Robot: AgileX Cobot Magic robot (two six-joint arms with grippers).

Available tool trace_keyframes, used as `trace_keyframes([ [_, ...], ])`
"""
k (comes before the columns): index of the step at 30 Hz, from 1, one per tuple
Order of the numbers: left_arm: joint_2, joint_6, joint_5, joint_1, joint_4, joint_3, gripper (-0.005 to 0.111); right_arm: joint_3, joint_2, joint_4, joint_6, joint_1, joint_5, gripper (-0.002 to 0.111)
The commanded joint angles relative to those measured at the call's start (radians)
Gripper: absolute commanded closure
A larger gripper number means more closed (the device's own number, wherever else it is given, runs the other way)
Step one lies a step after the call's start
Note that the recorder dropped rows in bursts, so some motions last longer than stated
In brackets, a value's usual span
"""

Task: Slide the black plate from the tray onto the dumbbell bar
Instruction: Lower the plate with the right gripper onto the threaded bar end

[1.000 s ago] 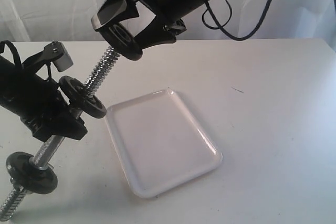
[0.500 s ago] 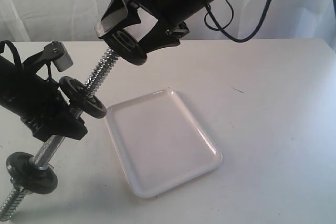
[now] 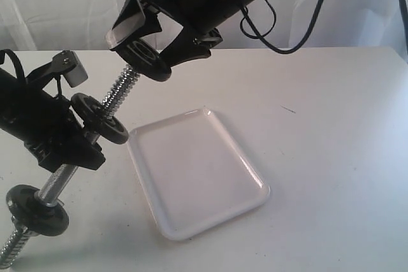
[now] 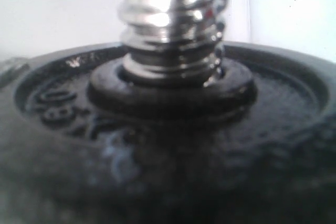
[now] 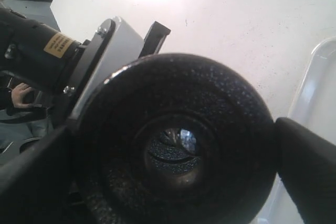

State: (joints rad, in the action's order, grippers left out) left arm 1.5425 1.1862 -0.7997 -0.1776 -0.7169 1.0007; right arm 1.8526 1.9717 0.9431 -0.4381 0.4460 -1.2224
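Holding the black plate [image 3: 145,60] by its rim between wide-spread fingers [image 3: 127,23], the right gripper [image 3: 153,46] has it at the upper threaded tip of the dumbbell bar [image 3: 120,92], hole facing the thread, well above the tray [image 3: 197,170]. The bar slants down and leftward through the left gripper [image 3: 64,148], clamped on its shaft between two fitted black discs [image 3: 102,119], so the plate must travel along that slant; only hole-to-thread misalignment looks likely to block it.

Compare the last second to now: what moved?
The right gripper, holding the black plate, shifted slightly leftward in the exterior view, easing the plate further over the tip of the dumbbell bar. The left gripper, bar and tray stayed put; grips unchanged.
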Motion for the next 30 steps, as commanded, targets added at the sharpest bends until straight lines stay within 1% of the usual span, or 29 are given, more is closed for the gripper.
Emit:
trace_keyframes([
  [1, -0.054, 0.007, -0.046, -0.004, -0.165, 0.031, 0.107, 0.008, -0.023, 0.068, -0.001, 0.012, 0.001, 0.108],
  [11, -0.054, 0.007, -0.061, -0.004, -0.165, 0.031, 0.107, 0.008, 0.006, 0.029, -0.001, 0.012, 0.001, 0.108],
  [18, -0.054, 0.011, -0.065, -0.004, -0.165, 0.031, 0.107, 0.008, 0.057, 0.046, -0.005, 0.012, 0.001, 0.108],
  [26, -0.054, 0.025, -0.065, -0.004, -0.185, 0.031, 0.107, 0.008, 0.059, 0.053, -0.010, 0.012, 0.001, 0.108],
  [28, -0.054, 0.025, -0.065, -0.004, -0.187, 0.031, 0.107, 0.008, 0.059, 0.053, -0.040, 0.012, 0.001, 0.103],
  [29, -0.054, 0.025, -0.065, -0.004, -0.187, 0.031, 0.107, 0.008, 0.059, 0.053, -0.040, 0.012, 0.001, 0.090],
  [30, -0.054, 0.025, -0.065, -0.004, -0.187, 0.031, 0.107, 0.008, 0.059, 0.053, -0.040, 0.012, 0.001, 0.081],
])
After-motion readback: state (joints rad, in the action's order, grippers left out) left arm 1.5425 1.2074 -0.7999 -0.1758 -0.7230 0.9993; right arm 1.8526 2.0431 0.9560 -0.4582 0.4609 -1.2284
